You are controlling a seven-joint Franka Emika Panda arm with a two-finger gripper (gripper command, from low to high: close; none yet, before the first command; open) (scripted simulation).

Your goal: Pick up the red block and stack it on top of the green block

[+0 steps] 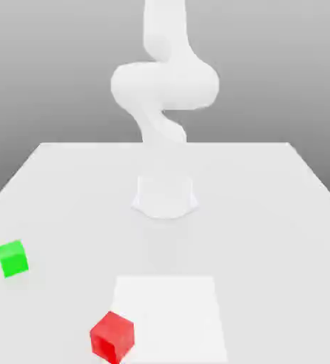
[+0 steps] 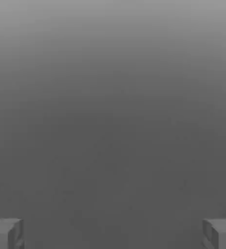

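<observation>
The red block (image 1: 112, 335) lies near the table's front edge, a little towards the exterior view's left. The green block (image 1: 12, 258) rests on the table at the exterior view's far left, well apart from the red one. In the hand view my gripper (image 2: 113, 234) is open: its two grey fingertips (image 2: 8, 233) stand far apart with nothing between them. That view looks at a plain grey background, with neither block in it. The white arm (image 1: 164, 85) rises from its base behind both blocks.
The arm's round base (image 1: 165, 197) sits mid-table. A brighter white square patch (image 1: 175, 313) marks the white table (image 1: 267, 213) just to the right of the red block.
</observation>
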